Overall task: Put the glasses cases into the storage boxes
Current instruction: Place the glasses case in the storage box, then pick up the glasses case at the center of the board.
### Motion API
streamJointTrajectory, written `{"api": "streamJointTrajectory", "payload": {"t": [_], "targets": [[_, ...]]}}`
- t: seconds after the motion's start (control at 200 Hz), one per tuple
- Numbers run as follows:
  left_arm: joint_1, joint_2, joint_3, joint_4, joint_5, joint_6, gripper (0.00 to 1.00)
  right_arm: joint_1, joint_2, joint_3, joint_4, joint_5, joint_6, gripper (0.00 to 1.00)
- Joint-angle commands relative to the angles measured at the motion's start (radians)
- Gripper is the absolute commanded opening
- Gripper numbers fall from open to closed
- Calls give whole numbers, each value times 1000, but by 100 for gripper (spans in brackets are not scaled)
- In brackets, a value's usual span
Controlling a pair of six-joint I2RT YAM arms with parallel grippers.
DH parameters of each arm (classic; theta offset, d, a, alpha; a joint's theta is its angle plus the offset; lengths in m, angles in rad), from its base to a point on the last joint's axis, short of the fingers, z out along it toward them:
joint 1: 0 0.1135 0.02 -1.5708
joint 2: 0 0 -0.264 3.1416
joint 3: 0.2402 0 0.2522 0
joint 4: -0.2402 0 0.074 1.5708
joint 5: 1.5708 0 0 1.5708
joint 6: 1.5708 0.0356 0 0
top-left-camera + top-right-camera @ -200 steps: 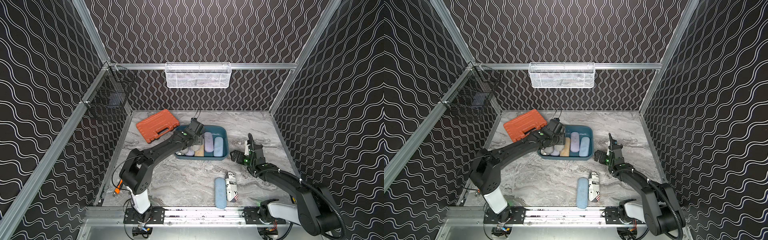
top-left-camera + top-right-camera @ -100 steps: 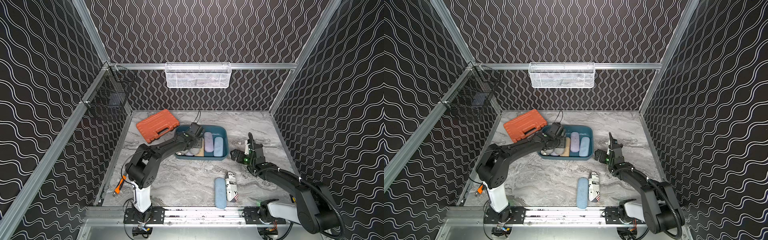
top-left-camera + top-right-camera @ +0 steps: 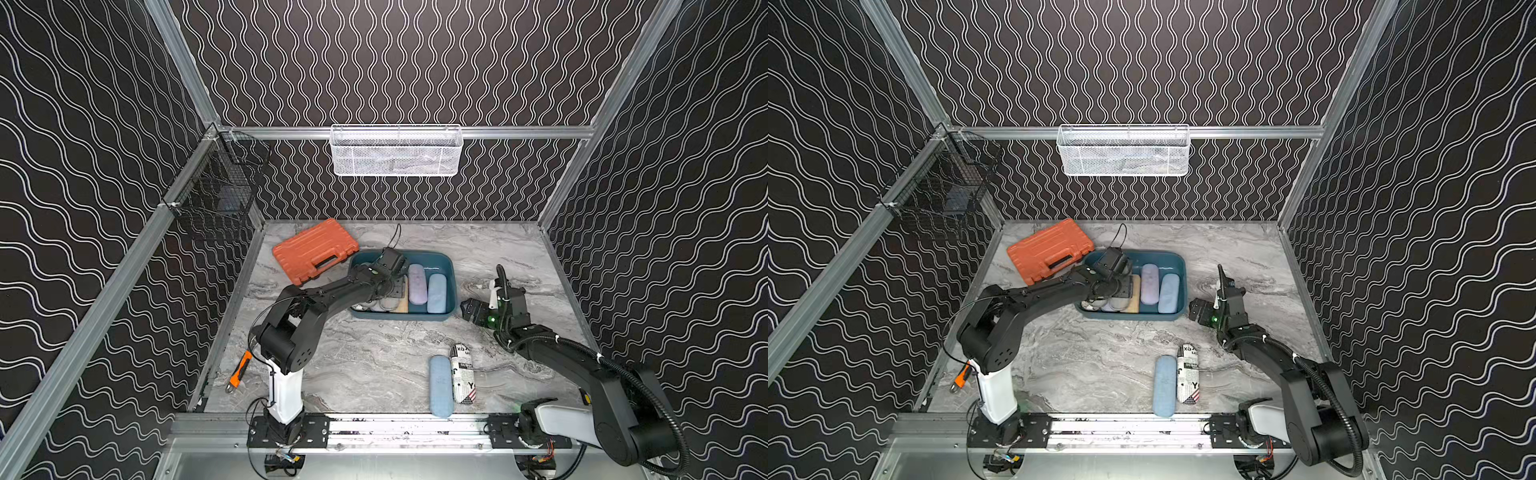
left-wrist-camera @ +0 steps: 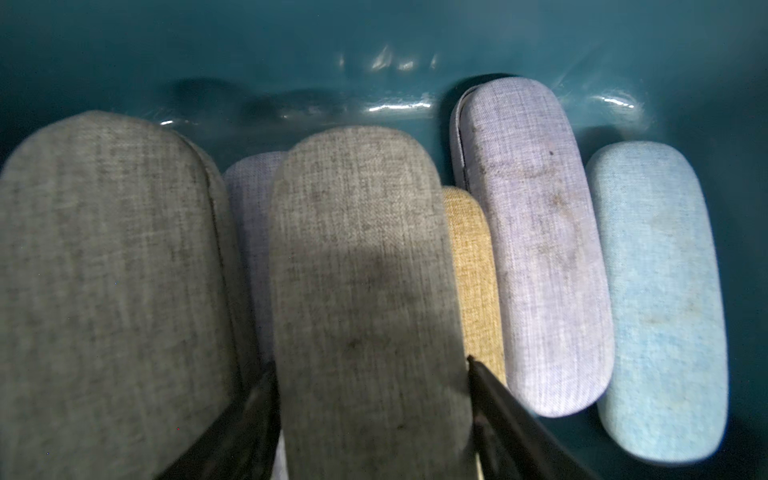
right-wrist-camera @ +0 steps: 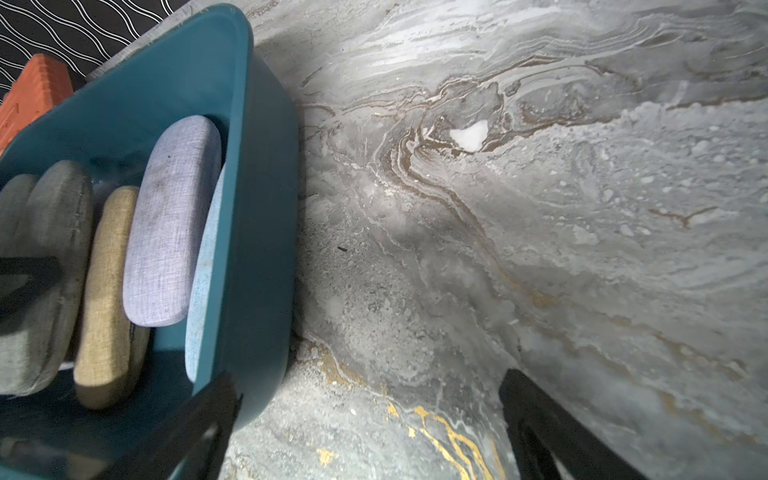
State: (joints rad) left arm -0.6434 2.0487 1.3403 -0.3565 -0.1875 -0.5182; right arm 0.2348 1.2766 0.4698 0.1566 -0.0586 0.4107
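Note:
The dark teal storage box [image 3: 451,266] holds several glasses cases side by side. In the left wrist view they are two grey ones, a tan one [image 4: 473,282], two lavender ones [image 4: 540,249] and a light blue one [image 4: 660,299]. My left gripper [image 4: 370,361] is down in the box. It is open, with its fingers close on either side of a grey case [image 4: 365,270] that lies on the others, and thin slivers show between them. My right gripper [image 3: 467,309] is open and empty beside the box's right wall [image 5: 249,249]. A light blue case [image 3: 440,386] and a newspaper-printed case [image 3: 463,374] lie near the front edge.
An orange ribbed tool case [image 3: 313,250] lies just left of the box at the back. A white mesh basket [image 3: 395,151] hangs on the back wall and a black wire basket [image 3: 216,195] on the left wall. An orange-handled tool [image 3: 239,372] lies at the left front.
My left gripper has sunk lower into the box with the grey case, and its jaws have widened around it. The right arm has not moved.

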Motion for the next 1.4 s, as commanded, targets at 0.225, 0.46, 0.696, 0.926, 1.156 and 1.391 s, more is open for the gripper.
{"api": "streamJointTrajectory", "payload": {"t": [0.225,0.46,0.696,0.926,1.156,1.391], "targets": [[-1,-193,2,-6,14,8,85,1,0,5,20,-1,7,100],[-96,-386,-61,-18,11,-18,86,0,-2,3,21,-3,9,100],[-284,-476,-174,-38,-14,-108,92,0,-3,1,27,-12,15,100],[-459,-389,-203,-99,35,-138,95,0,-38,-20,33,-24,22,100],[-602,-292,-205,-140,64,-152,96,0,-90,-45,32,-26,25,100],[-643,-227,-179,-157,129,-140,96,0,-130,-69,29,-27,28,100]]}}
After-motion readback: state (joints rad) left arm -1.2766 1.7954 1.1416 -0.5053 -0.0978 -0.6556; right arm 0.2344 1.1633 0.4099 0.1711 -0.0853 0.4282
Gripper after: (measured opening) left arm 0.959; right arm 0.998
